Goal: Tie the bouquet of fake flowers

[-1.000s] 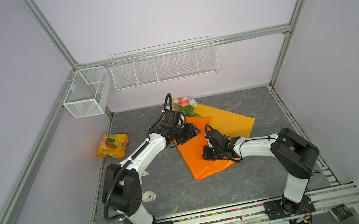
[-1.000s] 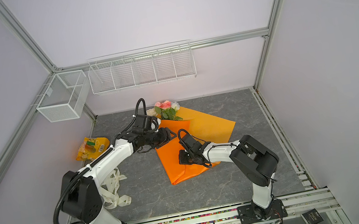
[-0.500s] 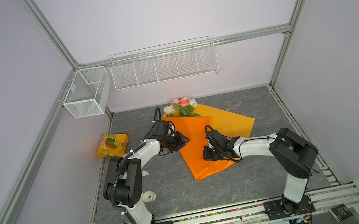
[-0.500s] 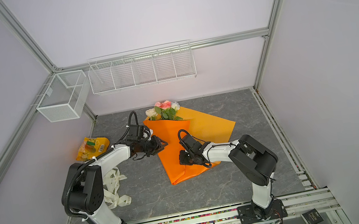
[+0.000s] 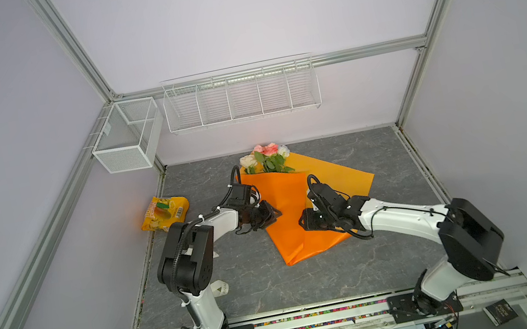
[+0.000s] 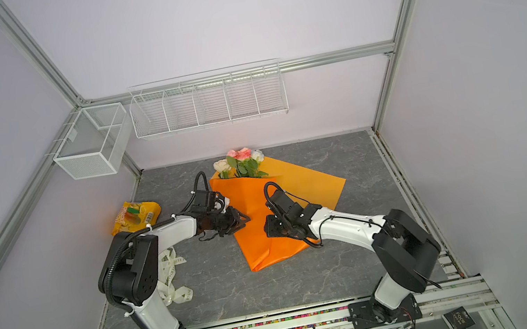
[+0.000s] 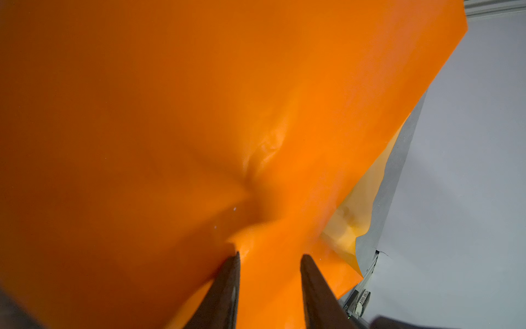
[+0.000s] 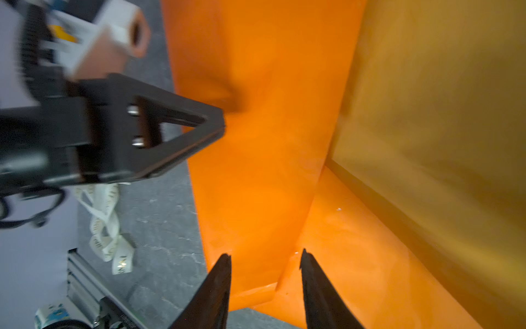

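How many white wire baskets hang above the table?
2. A small mesh basket hangs at the back left corner; a long divided wire rack hangs along the back, to the right of it. None seems to be hidden.

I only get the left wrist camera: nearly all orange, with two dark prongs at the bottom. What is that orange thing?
Observer: It is orange paper wrapped round the bouquet of fake flowers. In both top views the blooms stick out at its far end.
Visitor: Is the other arm helping?
Observer: The right gripper is at the paper's right side, with its jaws apart.
Visitor: So is the bunch tied yet?
Observer: No. The cream ribbon lies loose on the table beside the left arm, apart from the bouquet.
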Robot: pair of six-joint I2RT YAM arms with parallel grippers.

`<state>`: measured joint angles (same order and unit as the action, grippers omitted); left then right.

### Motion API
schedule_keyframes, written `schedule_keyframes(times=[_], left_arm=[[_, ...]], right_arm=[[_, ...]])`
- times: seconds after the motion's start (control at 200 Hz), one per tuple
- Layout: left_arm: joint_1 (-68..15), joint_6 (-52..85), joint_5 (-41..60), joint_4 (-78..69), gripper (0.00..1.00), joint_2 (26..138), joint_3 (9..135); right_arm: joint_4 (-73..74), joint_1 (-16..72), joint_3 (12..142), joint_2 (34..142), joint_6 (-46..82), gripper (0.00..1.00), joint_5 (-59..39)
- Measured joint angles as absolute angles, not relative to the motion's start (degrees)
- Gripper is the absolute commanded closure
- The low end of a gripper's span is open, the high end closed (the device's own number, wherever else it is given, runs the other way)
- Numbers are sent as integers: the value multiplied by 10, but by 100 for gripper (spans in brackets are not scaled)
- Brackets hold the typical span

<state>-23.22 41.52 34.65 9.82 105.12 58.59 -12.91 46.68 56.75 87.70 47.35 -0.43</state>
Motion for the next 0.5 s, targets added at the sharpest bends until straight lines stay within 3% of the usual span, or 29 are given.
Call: schedule_keyframes(times=[0.12, 0.33, 0.5], left_arm=[[-236, 413, 354, 93, 63, 1051, 586], [-239, 413, 357, 93, 63, 1051, 586], [-239, 409, 359, 93, 63, 1051, 586]], right_arm=[[-116, 493, 587, 892, 464, 78, -43], [-100, 521, 609, 1013, 463, 83, -102], [-93, 525, 578, 1031, 467, 85, -121]])
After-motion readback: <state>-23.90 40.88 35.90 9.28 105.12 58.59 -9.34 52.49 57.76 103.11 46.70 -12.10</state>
